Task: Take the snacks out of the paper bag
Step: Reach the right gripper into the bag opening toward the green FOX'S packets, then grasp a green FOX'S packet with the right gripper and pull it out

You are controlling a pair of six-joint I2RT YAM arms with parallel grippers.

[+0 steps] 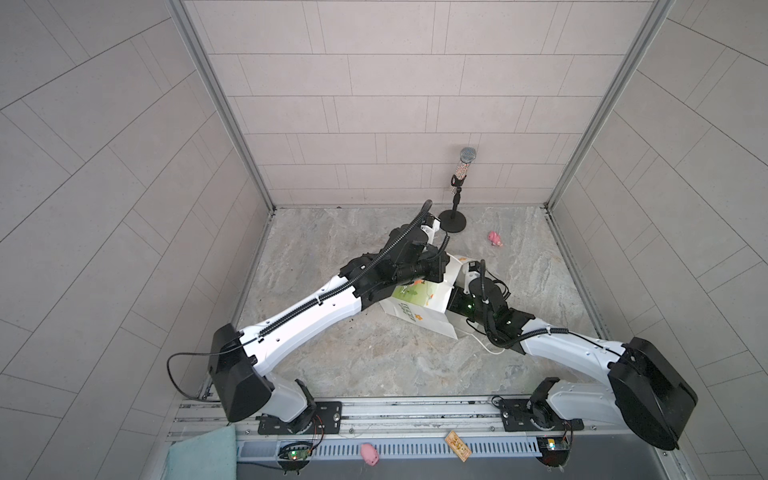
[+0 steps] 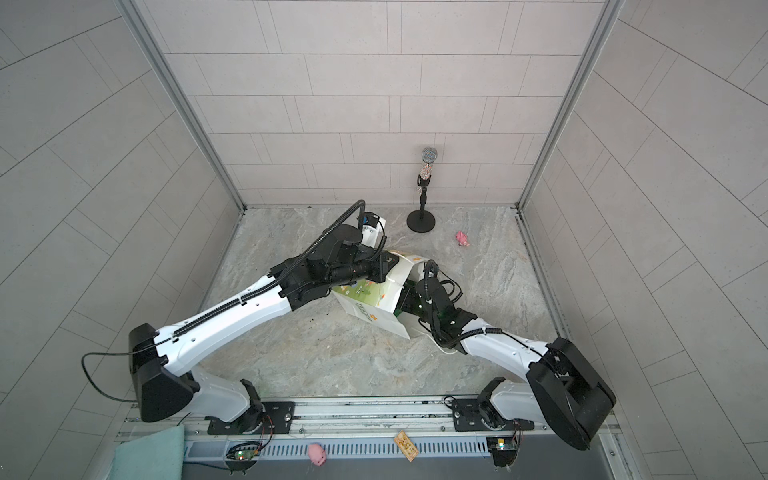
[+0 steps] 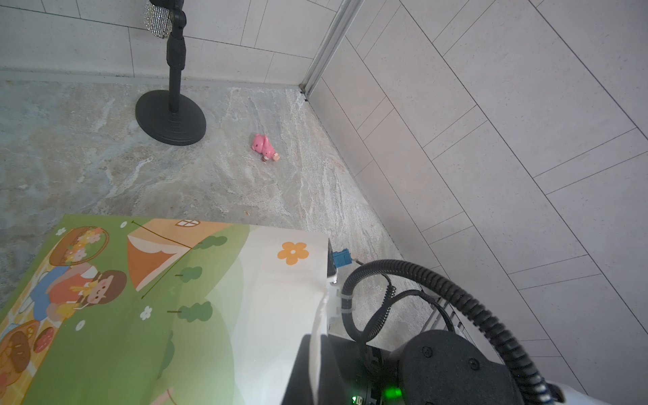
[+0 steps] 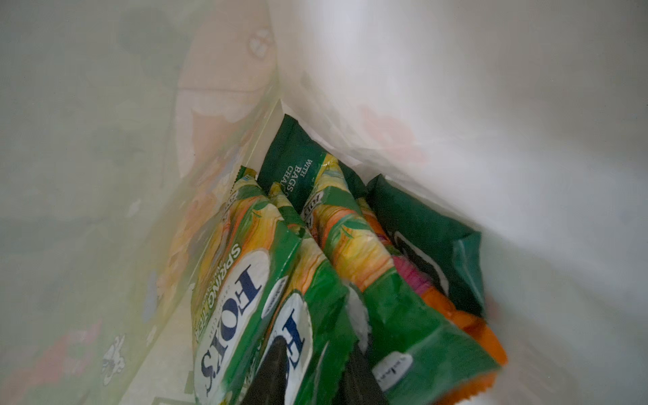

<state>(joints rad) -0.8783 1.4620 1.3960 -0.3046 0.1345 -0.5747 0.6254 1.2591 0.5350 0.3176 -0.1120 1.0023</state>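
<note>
Centre frame in both top views, the left gripper is clamped shut at the raised upper edge of the paper bag, which lies on its side. This apparently keeps the mouth open. From lower right, the right gripper reaches inside, fingers parted around one FOX'S packet. The snacks, including the dark green crisp packet, all lie inside the bag.

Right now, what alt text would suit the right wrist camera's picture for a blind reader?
Inside a white paper bag, glossy yellow-green Fox's candy packets sit packed together beside an orange-pink glossy packet, with a dark green crisp packet behind. The right pincer shows as two dark tips straddling one yellow-green packet's edge.
</note>
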